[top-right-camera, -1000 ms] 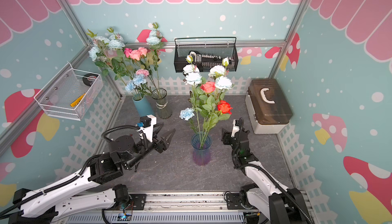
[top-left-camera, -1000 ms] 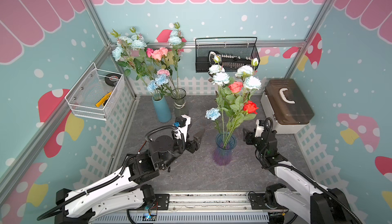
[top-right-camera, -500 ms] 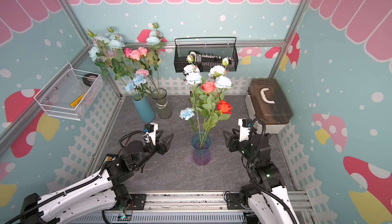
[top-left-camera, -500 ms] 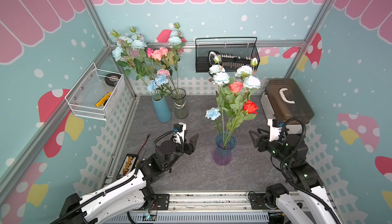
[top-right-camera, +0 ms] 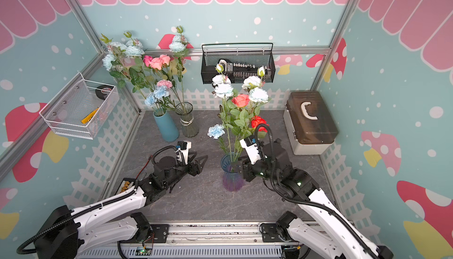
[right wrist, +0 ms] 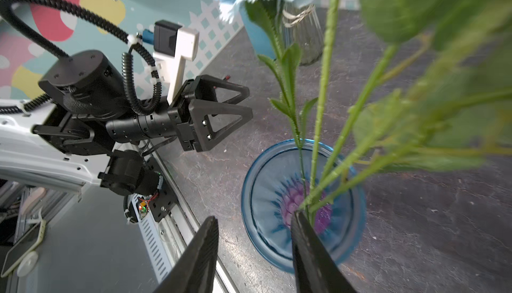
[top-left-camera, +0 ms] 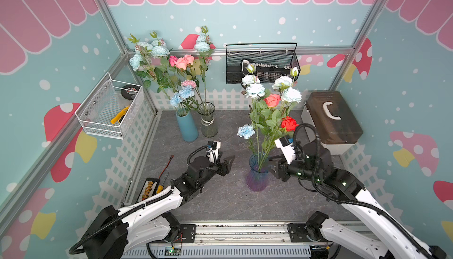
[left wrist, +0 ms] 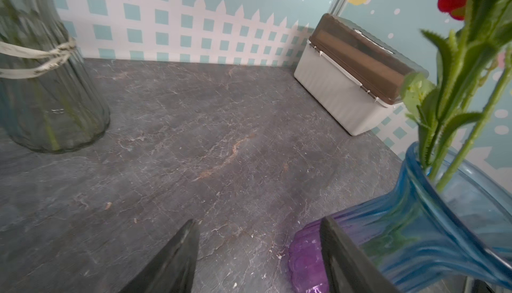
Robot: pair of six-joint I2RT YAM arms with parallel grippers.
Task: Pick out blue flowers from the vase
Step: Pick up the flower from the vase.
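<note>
The vase (top-left-camera: 257, 177) (top-right-camera: 231, 175) is blue glass with a purple base and stands mid-table. It holds pale blue flowers: a small carnation (top-left-camera: 245, 130) (top-right-camera: 216, 130) low on the left and large blooms (top-left-camera: 255, 90) (top-right-camera: 258, 94) on top, among coral and red roses. My right gripper (top-left-camera: 274, 165) (right wrist: 255, 215) is open just above the vase rim (right wrist: 302, 203). One finger (right wrist: 310, 244) is over the mouth beside the green stems (right wrist: 321, 117), and the other is outside the rim. My left gripper (top-left-camera: 226, 163) (left wrist: 259, 221) is open and empty, left of the vase (left wrist: 415, 230).
A teal vase (top-left-camera: 187, 128) and a clear glass vase (top-left-camera: 208, 120) with more flowers stand at the back left. A brown-lidded box (top-left-camera: 331, 120) sits at the right. A black wire basket (top-left-camera: 261, 64) and a white one (top-left-camera: 110, 108) hang on the walls. Small tools (top-left-camera: 157, 184) lie front left.
My right arm has swung in from the right to the vase's rim and its jaws have narrowed. My left gripper has moved down beside the vase.
</note>
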